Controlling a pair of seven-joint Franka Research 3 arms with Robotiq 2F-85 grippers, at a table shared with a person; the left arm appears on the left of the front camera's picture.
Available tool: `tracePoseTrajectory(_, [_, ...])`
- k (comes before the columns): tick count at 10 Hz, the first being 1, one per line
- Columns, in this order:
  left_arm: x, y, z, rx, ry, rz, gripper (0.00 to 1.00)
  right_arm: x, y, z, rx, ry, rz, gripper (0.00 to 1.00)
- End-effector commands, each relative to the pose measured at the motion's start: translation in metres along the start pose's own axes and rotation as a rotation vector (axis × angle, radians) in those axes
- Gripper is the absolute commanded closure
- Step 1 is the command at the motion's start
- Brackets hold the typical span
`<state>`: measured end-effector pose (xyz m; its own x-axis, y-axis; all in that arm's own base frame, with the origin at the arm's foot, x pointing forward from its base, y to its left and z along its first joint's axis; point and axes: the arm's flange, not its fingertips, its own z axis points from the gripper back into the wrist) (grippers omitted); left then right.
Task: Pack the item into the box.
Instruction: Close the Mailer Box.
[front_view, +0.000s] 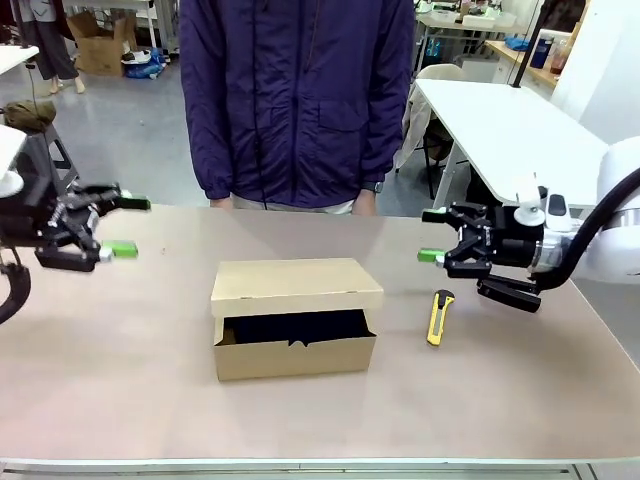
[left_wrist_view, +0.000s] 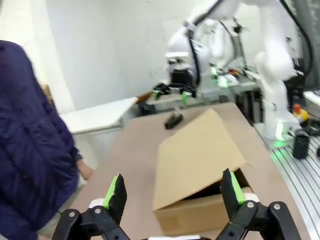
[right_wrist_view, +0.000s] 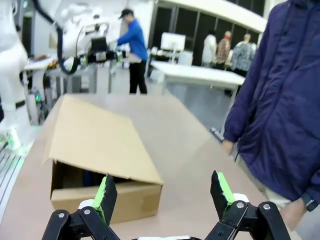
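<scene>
Navy pouch (front_view: 295, 325) is in neither gripper: the left gripper (front_view: 128, 227) and right gripper (front_view: 432, 235) hang empty with fingers spread, well apart on either side. It lies dark inside the box (front_view: 295, 358), whose flap (front_view: 295, 282) rests half-lowered over it, probably so it can be pressed shut next. A yellow utility knife (front_view: 438, 317) lies on the table (front_view: 120, 400) just right of the box.

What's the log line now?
left gripper open | right gripper open | navy pouch inside cardboard box | flap lid ajar | utility knife on table
</scene>
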<state>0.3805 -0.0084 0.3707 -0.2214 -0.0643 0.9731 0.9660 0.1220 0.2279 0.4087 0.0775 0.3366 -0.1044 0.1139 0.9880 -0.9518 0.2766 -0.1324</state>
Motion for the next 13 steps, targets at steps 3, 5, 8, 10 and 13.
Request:
tracePoseTrajectory(3, [0.001, -0.036, -0.072, 0.123, -0.137, -0.006, 0.0, 0.019, 0.05, -0.045, 0.014, -0.11, -0.072, 0.0])
tracePoseTrajectory(5, [-0.013, -0.038, -0.108, 0.082, -0.1, 0.044, 0.0, 0.011, 0.05, -0.083, 0.138, -0.068, -0.123, 0.0])
tracePoseTrajectory(8, [-0.041, -0.046, -0.147, -0.019, -0.014, 0.117, 0.0, -0.005, 0.06, -0.116, 0.263, 0.02, -0.178, 0.0])
tracePoseTrajectory(10, [-0.065, -0.047, -0.156, -0.042, 0.04, 0.178, 0.0, -0.015, 0.069, -0.126, 0.327, 0.1, -0.208, 0.0])
tracePoseTrajectory(13, [-0.083, -0.05, -0.161, -0.071, 0.06, 0.235, 0.0, -0.029, 0.071, -0.129, 0.337, 0.174, -0.24, 0.0])
